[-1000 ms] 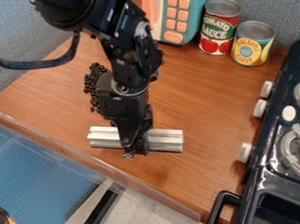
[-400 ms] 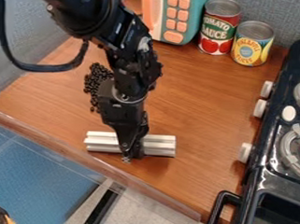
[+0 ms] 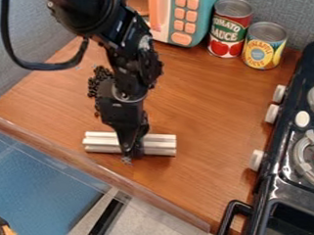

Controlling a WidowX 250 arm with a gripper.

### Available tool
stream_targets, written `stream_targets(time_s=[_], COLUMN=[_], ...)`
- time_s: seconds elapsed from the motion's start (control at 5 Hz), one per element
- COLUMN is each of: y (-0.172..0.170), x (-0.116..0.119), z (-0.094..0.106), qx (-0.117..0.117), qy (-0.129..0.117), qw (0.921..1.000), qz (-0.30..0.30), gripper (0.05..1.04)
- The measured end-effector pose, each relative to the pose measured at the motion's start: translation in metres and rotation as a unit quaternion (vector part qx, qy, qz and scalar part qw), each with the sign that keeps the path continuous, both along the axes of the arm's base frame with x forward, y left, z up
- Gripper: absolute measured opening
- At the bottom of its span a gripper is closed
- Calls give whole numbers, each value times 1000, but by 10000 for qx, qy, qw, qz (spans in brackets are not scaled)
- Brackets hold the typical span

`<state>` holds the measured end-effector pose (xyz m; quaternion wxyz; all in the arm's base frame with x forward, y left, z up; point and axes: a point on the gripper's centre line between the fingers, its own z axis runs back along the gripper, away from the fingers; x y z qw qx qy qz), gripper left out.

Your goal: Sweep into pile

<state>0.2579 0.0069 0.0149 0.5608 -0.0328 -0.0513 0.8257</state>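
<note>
Just in from the near edge of the counter (image 3: 183, 179), the end effector (image 3: 128, 152) pinches the silver bar (image 3: 161, 144) around its middle. For a good sweep, the grip should stay firm so the bar doesn't twist, its long underside level and skimming the wood. Farther back, the black beads (image 3: 98, 81) lie loosely clustered, partly behind the arm; short, slow strokes from their outer edges inward should gather strays without scattering them.

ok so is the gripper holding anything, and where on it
Yes, the gripper holds the silver ridged bar around its middle, with an end sticking out on each side.
</note>
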Motion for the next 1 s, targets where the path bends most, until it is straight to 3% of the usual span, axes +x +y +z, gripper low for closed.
stream_targets(time_s=[1.0], y=[27], x=[23], z=[-6], qx=[311], qy=[10], qw=[9991], qz=[299], gripper=[388])
